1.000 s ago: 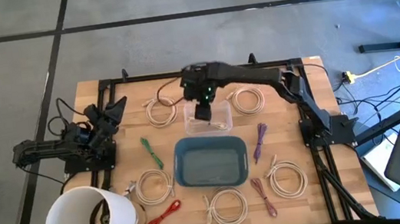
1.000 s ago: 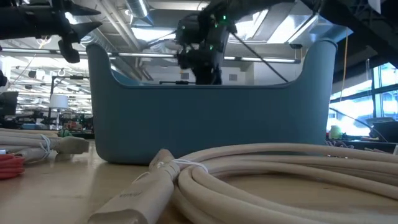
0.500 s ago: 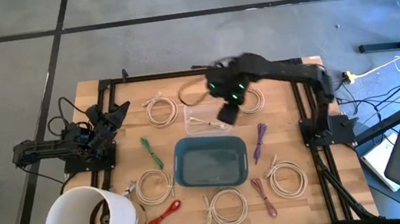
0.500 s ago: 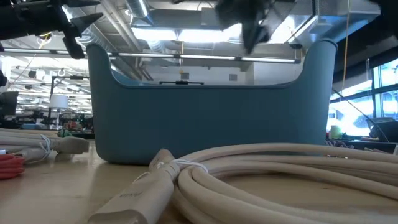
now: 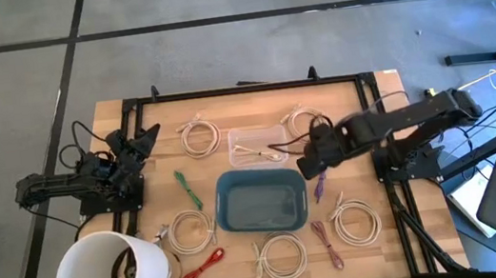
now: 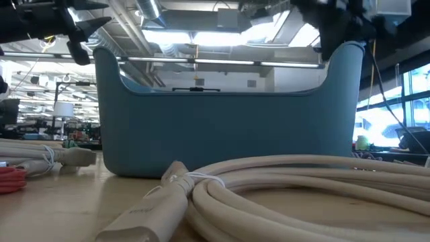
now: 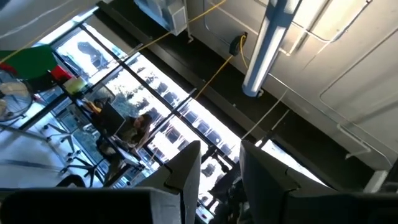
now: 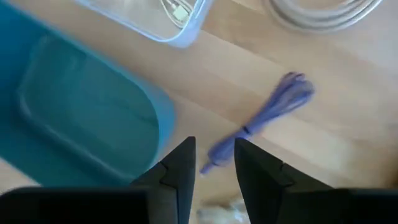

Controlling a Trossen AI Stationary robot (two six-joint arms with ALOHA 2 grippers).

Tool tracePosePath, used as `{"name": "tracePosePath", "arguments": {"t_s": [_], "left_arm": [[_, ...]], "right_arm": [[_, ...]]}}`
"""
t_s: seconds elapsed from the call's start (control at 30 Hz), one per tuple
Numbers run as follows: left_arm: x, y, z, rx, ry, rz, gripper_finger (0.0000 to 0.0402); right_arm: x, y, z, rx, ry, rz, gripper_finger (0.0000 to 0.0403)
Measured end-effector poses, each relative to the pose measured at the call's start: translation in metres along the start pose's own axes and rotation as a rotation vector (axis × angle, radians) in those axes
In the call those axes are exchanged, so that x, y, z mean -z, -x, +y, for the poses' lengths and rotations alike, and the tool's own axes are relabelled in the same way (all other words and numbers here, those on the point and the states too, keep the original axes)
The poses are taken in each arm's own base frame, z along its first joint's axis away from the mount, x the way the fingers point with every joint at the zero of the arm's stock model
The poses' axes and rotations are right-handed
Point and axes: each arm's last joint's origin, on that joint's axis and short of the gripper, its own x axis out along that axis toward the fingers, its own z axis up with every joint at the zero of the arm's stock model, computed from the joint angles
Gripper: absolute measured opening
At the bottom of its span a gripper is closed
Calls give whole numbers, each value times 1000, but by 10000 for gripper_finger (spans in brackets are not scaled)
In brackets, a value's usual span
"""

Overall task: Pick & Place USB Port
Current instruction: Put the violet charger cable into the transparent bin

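Hovering right gripper (image 5: 310,165) above purple cable (image 5: 321,178)

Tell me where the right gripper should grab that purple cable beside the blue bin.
Probably the tied middle of the purple cable, from straight above, fingers across its width. It lies flat as a slim bundle, and the right gripper hovers over it near the blue bin.

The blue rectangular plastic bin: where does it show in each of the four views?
High view: blue rectangular plastic bin at table centre.
Low view: its wall fills the middle.
Left wrist view: not in it.
Right wrist view: beside the right pincer.
Shared landmark: purple bundled cable next to the bin.
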Motion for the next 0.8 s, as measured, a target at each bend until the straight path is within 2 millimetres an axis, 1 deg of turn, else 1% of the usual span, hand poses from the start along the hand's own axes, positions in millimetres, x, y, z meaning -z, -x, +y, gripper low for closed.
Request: {"name": "tracePosePath", "arguments": {"t_s": [0.1,0.2,0.33,0.47,0.57,0.67,0.8], "left_arm": [[0,0,0,-3,-8,-2,104],[0,0,0,-3,6,-2,104],[0,0,0,-3,38,-1,104],[0,0,0,4,63,3,104],[0,0,0,4,64,3,104],[0,0,0,-1,63,0,104],[0,0,0,-11,34,-8,104]], "right_arm": [[10,-30,-12,-3,-111,-3,113],[18,-59,-24,23,-167,24,119],[23,-89,-40,38,-223,102,151],[29,-109,-53,38,-284,182,191],[33,-122,-59,6,-303,179,215],[37,-135,-66,-32,-354,162,227],[41,-146,-75,-62,-411,142,227]]}}
